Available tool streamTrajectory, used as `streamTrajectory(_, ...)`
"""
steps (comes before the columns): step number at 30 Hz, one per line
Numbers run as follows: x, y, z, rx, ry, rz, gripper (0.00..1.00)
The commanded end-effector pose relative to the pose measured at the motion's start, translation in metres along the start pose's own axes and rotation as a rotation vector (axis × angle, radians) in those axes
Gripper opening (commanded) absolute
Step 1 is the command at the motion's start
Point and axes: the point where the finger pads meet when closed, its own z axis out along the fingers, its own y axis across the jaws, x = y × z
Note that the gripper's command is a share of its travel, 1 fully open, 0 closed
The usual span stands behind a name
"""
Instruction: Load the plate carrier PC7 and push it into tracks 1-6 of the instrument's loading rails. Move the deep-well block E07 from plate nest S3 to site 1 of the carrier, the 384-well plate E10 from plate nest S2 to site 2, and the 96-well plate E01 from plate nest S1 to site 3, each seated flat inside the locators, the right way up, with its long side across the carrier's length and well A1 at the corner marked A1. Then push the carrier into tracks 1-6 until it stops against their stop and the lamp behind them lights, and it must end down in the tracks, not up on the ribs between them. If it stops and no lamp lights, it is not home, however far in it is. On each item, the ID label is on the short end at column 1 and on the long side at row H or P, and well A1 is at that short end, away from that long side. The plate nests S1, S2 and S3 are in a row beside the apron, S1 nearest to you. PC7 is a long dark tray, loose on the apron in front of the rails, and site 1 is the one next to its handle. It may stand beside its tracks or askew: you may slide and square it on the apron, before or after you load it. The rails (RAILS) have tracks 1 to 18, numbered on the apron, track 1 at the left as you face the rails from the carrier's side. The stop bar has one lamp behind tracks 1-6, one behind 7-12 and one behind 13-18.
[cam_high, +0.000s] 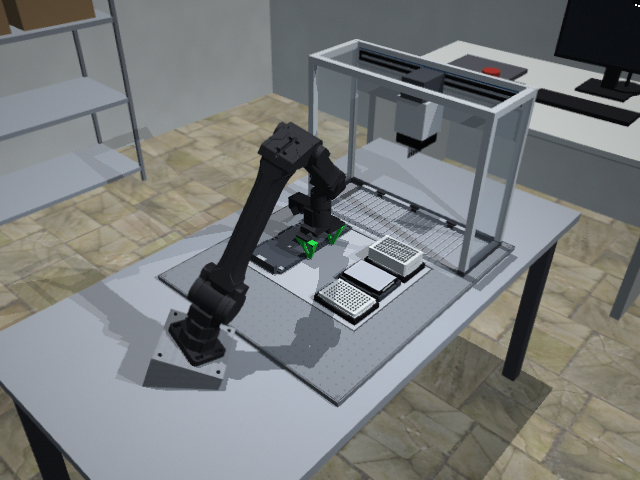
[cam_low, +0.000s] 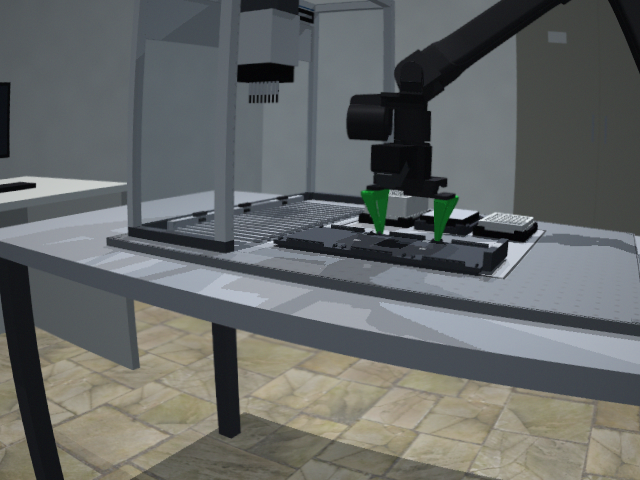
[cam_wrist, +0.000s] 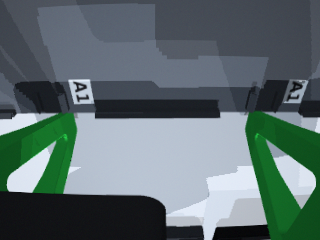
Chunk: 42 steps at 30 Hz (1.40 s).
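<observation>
The carrier PC7 (cam_high: 289, 249) is a long dark tray lying empty on the white apron in front of the rails (cam_high: 408, 219). It also shows in the exterior view (cam_low: 392, 249). My gripper (cam_high: 321, 242) is open and empty, with its green fingers low at the carrier's long edge on the nest side (cam_low: 409, 219). In the wrist view the fingers straddle a stretch of that edge between two A1 marks (cam_wrist: 80, 91). The deep-well block E07 (cam_high: 395, 254), the 384-well plate E10 (cam_high: 369, 276) and the 96-well plate E01 (cam_high: 346, 298) each sit in their nests.
The instrument's frame (cam_high: 423, 144) stands over the rails, with a pipetting head (cam_high: 418, 116) hanging inside. The arm's base (cam_high: 199, 343) is bolted near the table's front left. A second desk with a monitor (cam_high: 604, 36) stands behind.
</observation>
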Motion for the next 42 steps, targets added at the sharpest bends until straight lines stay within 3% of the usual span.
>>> streamTrajectory(1, -0.025, -0.018, -0.012, 0.033, -0.029, -0.012, 1.0)
streamTrajectory(42, -0.037, -0.017, -0.012, 0.029, -0.029, -0.01, 1.0)
